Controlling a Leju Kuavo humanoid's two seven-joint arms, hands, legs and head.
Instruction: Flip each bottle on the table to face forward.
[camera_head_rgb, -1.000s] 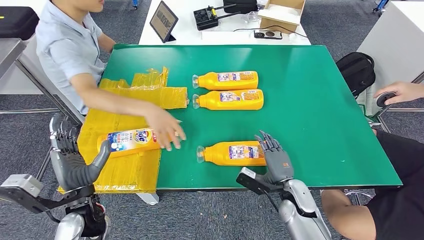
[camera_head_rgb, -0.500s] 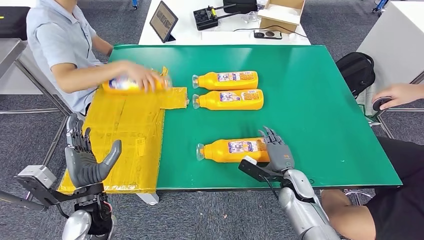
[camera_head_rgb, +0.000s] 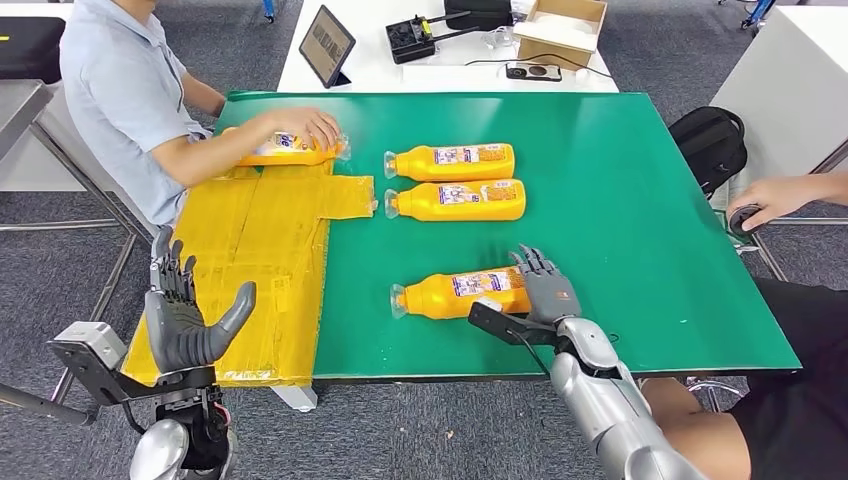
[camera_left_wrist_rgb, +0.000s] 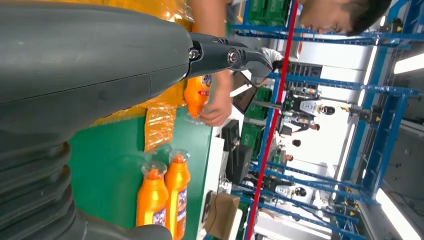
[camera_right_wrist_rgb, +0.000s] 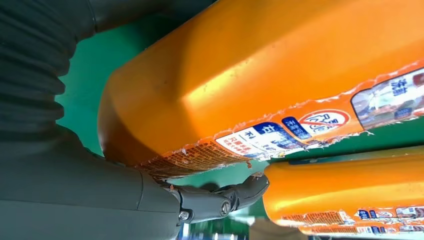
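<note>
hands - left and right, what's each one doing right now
Left hand: open, holding nothing, beside the table.
Right hand: starting to close around the base end of the nearest bottle.

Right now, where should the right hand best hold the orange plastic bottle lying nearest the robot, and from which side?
Grip the wide flat body near the base of the near orange plastic bottle, coming from the base end, where the right hand already rests. It lies on its side on the green table, cap pointing left; the neck is probably too narrow to turn it securely.
</note>
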